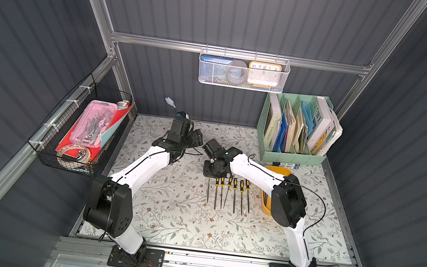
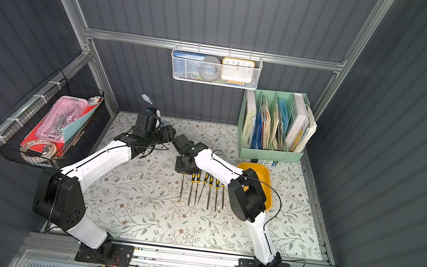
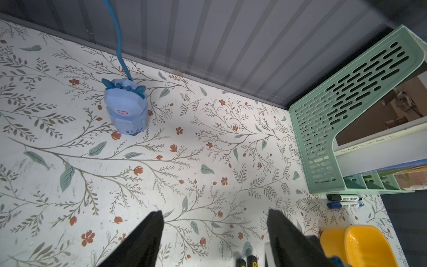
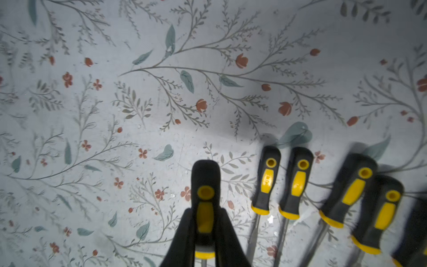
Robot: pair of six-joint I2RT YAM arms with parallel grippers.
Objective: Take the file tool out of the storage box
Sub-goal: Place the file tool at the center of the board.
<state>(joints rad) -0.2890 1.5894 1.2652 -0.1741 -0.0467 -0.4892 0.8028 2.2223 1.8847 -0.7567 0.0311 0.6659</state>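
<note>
Right end effector (image 4: 205, 211): closed on the black-and-yellow handle of a file tool (image 4: 205, 180), fingers either side of the grip; blade points toward the near edge; can't tell whether it rests on the desk (image 1: 180, 220) or hangs just above it.

That file sits at the left end of a row; six more files (image 1: 235, 185) by my count lie just right of it, handles far, tips near, roughly parallel, one a bit tilted; all on the desk, none in the box.

Left end effector (image 3: 215, 212): open, nothing between the fingers, hovering over bare desk at far centre, just left of my right wrist; not involved as far as I see.

Storage box (image 2: 259, 172): the yellow one, on the desk right of the row, near side of the markers (image 3: 345, 201) and green organiser (image 3: 323, 129); my right arm covers much of it in both top views; the part that shows still has something dark and thin, tool-like, in it.

Status, my read: extraction is basically done; the held file is already outside the box and well apart from it.

Left to do: place and release it beside the row; check whether the box holds more files.
</note>
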